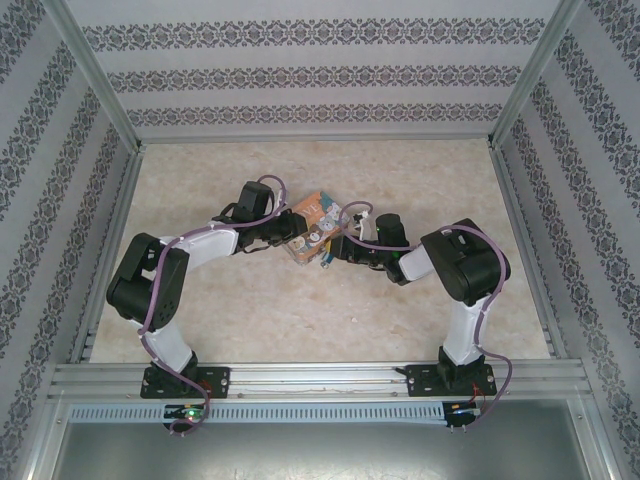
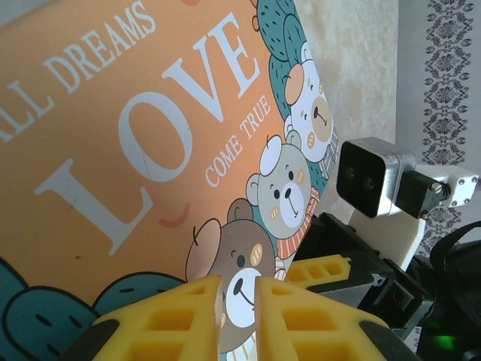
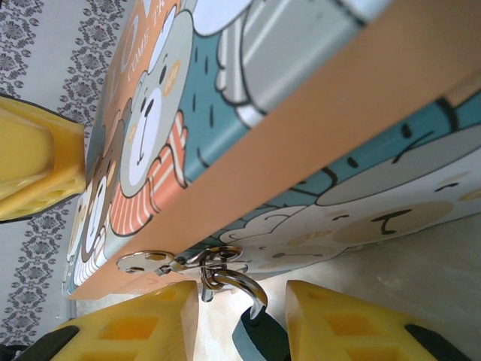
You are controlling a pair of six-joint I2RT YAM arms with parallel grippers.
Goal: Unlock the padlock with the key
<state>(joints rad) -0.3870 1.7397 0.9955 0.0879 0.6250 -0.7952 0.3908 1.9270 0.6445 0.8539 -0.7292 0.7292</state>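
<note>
Low in the right wrist frame, tiny padlock (image 3: 254, 342) hanging by its silver shackle (image 3: 252, 289) from the hasp (image 3: 146, 262) of the LOVE tin (image 3: 316, 105), between the yellow fingers (image 3: 131, 331) of the right gripper (image 3: 242, 308), jaws well apart and not closed on it. Along the bottom of the left wrist frame, left gripper (image 2: 238, 289) with only a slim gap between its jaws, tin lid (image 2: 150, 113) behind; grip on anything impossible to judge.

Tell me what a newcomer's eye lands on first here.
The orange LOVE tin with its cartoon bears dominates, sitting at the middle of the table. Next come the yellow fingers of the right pincer, flanking the small padlock, whose silvery shackle hangs from the hasp on the tin's edge.
</note>
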